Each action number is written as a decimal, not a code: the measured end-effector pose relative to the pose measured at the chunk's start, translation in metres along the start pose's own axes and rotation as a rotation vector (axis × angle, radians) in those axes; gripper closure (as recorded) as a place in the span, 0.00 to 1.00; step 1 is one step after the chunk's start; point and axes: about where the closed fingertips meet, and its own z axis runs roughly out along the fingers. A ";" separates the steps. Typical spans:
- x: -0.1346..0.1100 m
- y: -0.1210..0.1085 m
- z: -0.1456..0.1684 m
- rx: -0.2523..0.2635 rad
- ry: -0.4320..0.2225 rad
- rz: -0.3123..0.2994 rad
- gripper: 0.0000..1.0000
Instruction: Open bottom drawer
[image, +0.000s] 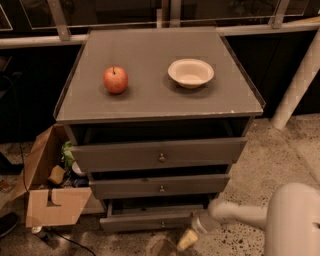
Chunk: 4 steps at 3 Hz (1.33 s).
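The bottom drawer (135, 223) is the lowest and narrowest grey front of the cabinet (150, 100), with a small brass knob (162, 223) at its centre. It stands a little way out, with a dark gap above it. My gripper (189, 238) is low at the drawer's right front corner, close to the floor and to the right of the knob. Its pale arm (240, 215) reaches in from the lower right. The middle drawer (160, 187) and the top drawer (160, 156) also stand slightly out.
A red apple (115, 79) and a white bowl (190, 72) sit on the cabinet top. An open cardboard box (50, 200) with clutter stands on the floor at the left, with a cable (65, 240) by it. A white post (300, 80) leans at the right.
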 end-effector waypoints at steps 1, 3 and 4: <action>0.040 0.040 -0.017 -0.047 0.050 0.059 0.00; 0.018 0.037 -0.022 -0.033 0.009 0.015 0.00; -0.021 0.017 -0.037 0.012 -0.055 -0.048 0.00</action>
